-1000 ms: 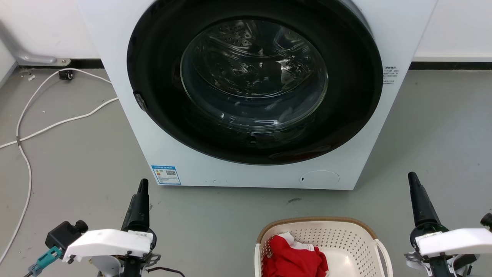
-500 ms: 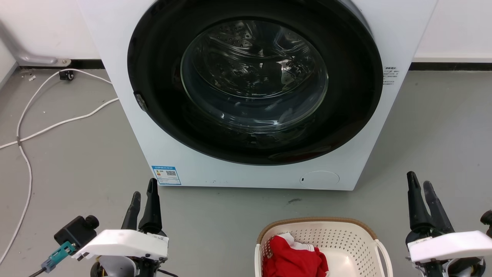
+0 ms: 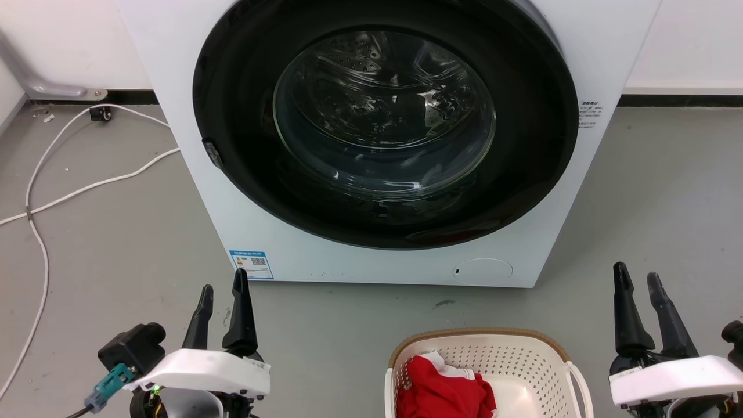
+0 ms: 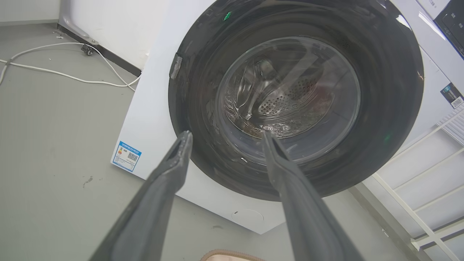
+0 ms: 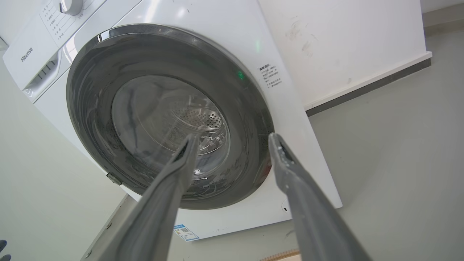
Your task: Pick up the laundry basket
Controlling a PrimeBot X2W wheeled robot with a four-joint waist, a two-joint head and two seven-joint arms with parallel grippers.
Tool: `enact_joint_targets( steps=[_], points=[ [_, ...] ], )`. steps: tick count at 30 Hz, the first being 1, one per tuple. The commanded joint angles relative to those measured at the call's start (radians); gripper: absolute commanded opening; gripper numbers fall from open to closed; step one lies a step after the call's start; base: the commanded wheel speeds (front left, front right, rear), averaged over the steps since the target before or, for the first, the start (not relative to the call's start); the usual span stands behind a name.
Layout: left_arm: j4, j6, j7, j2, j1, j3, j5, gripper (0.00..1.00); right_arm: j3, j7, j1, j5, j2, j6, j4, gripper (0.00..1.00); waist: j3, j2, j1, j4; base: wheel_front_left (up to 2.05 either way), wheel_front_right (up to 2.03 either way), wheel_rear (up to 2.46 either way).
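- You have bare grey floor (image 3: 325, 325) between your left hand (image 3: 223, 280) and the laundry basket (image 3: 482, 335).
- The washing machine (image 3: 377, 145) stands behind the basket, door shut. A strip of floor separates them, leaving room along the basket's far rim.
- Your right hand (image 3: 637, 271), fingers parted, has open floor between it and the basket's right handle (image 3: 582, 383).
- A red garment (image 3: 441, 389) crowds the basket's left side; its right side is open.
- White cables (image 3: 40, 191) lie far left, well apart from your left hand.

The head view looks down on the washing machine (image 3: 383, 136), which both wrist views face from the front.
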Motion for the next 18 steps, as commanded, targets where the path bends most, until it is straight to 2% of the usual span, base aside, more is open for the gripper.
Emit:
enact_joint_targets(
  steps=[1,18],
  points=[
    [-0.019,0.007,-0.011,0.003,0.001,-0.008,0.035,1.00,-0.001,-0.010,0.002,-0.030,-0.003,0.000,-0.019,1.00,0.000,-0.0001,0.0000,0.000,0.00,0.00,0.00],
    [-0.037,0.035,-0.056,0.003,0.021,-0.044,0.224,1.00,-0.002,-0.056,0.031,-0.201,-0.003,0.000,-0.067,1.00,-0.002,-0.0001,0.0000,-0.001,0.00,0.00,0.00]
  ],
)
